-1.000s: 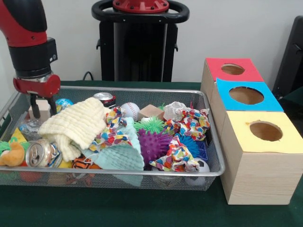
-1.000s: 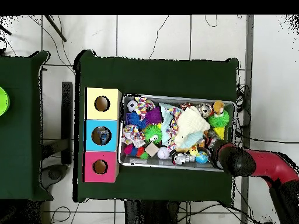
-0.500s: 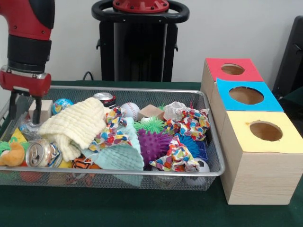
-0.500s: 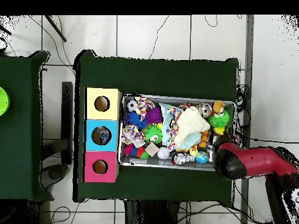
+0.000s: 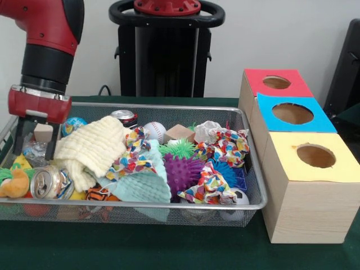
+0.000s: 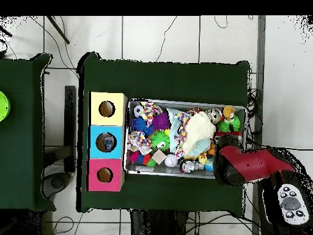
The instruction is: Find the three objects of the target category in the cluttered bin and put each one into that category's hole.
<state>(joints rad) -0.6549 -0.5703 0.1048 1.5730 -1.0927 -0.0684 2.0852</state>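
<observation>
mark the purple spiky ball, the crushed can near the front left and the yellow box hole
purple spiky ball (image 5: 183, 171), front view, middle of the ball.
crushed can (image 5: 46, 182), front view, its round end.
yellow box hole (image 5: 315, 156), front view, centre of the opening.

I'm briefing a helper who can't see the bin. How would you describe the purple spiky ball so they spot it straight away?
Start at the wire mesh bin left of the three boxes. Look right of its middle, toward the front edge: the purple spiky ball sits just in front of a green spiky ball. It is the only purple thing there, covered in soft spikes and larger than the green one.
</observation>
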